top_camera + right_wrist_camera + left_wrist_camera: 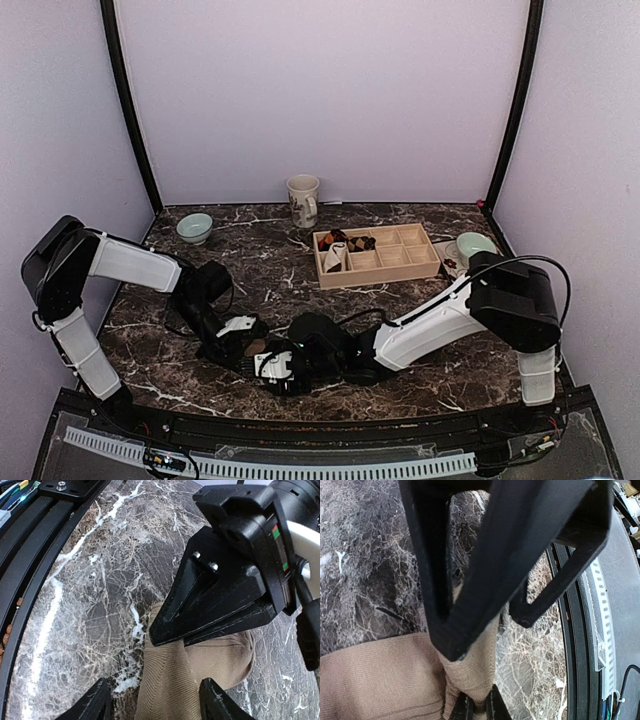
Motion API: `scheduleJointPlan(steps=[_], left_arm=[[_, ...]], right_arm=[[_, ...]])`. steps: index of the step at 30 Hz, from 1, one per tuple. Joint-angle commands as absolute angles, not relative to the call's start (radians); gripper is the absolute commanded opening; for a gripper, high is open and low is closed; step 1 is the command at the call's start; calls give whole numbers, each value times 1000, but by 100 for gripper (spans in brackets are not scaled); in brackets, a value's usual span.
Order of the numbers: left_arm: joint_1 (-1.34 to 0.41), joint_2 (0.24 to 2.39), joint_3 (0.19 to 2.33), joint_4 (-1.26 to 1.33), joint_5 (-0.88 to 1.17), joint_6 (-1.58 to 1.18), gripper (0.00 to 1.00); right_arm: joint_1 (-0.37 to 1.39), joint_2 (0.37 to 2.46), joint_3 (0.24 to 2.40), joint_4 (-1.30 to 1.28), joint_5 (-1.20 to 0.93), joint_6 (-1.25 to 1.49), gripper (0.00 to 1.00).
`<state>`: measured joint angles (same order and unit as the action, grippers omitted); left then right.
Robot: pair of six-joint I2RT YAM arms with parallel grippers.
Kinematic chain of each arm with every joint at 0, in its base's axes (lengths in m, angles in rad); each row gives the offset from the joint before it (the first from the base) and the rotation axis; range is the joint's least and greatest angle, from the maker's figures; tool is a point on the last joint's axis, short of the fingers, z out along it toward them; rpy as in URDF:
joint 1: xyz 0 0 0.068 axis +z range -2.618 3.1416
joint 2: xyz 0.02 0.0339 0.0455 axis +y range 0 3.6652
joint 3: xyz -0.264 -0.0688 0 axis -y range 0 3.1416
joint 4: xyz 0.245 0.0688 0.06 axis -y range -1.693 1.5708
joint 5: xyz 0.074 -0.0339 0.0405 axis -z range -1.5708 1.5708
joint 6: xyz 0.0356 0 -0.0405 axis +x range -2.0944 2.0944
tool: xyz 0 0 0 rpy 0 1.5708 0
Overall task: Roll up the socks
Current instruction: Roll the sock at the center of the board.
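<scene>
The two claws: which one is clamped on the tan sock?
The left claw: its jaws pinch the tan sock, while the right claw stands open astride it.

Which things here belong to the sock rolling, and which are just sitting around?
In the job: tan sock; left gripper, shut on it; right gripper, open astride it.
Lying about: mug; left green bowl; right green bowl; wooden tray holding rolled bundles.
</scene>
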<state>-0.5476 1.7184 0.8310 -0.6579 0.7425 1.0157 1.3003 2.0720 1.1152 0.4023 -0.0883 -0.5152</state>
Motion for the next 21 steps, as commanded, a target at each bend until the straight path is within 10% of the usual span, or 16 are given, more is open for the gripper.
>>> scheduleJointPlan(steps=[1, 8, 13, 21], left_arm=[[-549, 1750, 787, -740, 602, 1030, 6], [-549, 1753, 785, -736, 601, 1021, 6], [-548, 1751, 810, -739, 593, 974, 9], [-465, 1642, 864, -791, 595, 905, 36]], right_arm=[[1286, 2120, 1146, 425, -110, -529, 58], [1272, 2170, 1206, 400, -140, -519, 42], [1266, 2212, 1283, 260, -204, -510, 12], [1267, 2195, 1228, 223, -203, -446, 5]])
